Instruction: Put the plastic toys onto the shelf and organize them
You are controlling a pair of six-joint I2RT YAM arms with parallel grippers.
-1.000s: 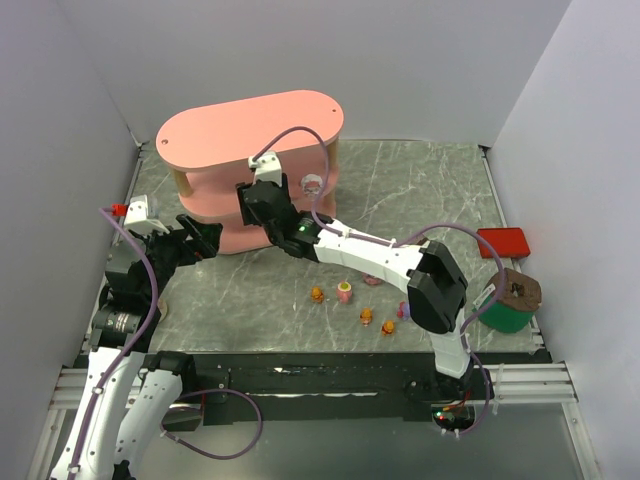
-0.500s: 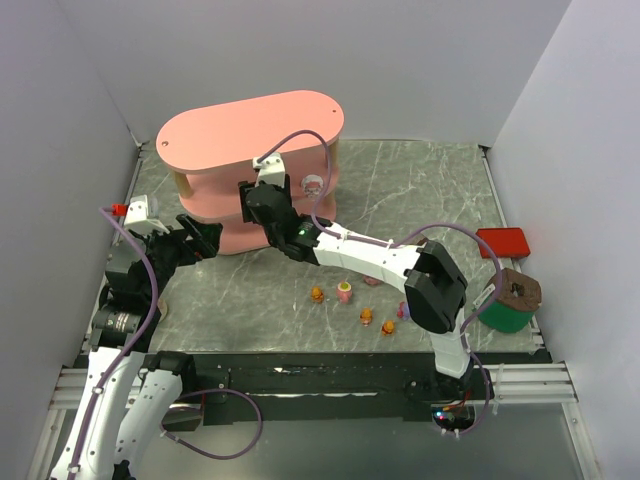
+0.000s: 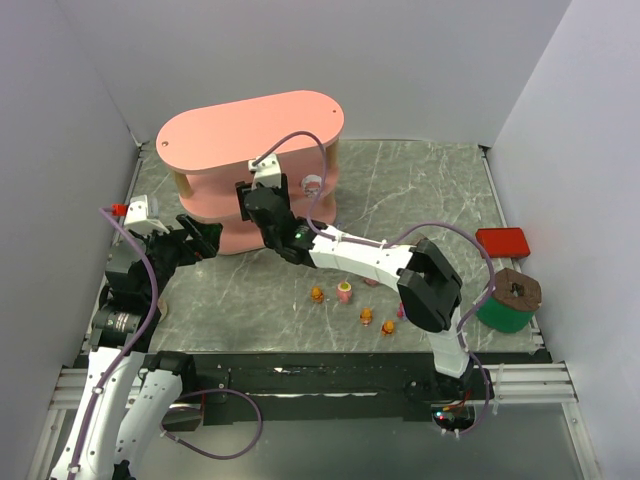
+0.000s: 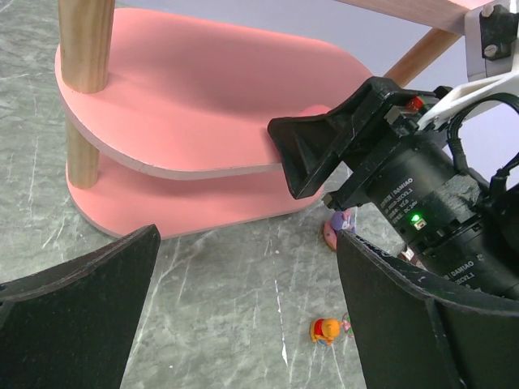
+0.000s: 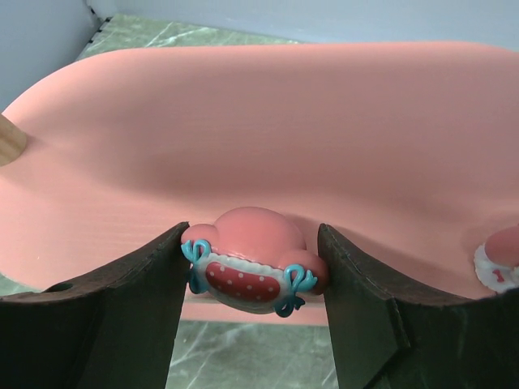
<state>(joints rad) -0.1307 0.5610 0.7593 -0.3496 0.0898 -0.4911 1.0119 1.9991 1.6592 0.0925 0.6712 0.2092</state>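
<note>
- The right gripper [image 5: 251,235] is closed on a pink-white toy [image 5: 247,271], holding it at the front edge of the middle tier of the shelf [image 3: 250,135]. I cannot tell whether the toy touches the tier yet.
- Another pink-white toy [image 3: 312,183] already stands on that same tier, toward the shelf's right end.
- The rest are left to do. Three orange bears [image 3: 317,294], a third pink-white one [image 3: 345,291] and a purple toy [image 4: 340,223] lie on the desk [image 3: 420,190], in front of the shelf. The right arm hides some of them.
- By my reckoning the task is in its early part.
- The left gripper [image 4: 243,324] hangs with its jaws wide and holds nothing, just off the shelf's left end.
- Against the earlier frames, the right arm has edged slightly to the left. The left arm and the toys on the desk have not moved.
</note>
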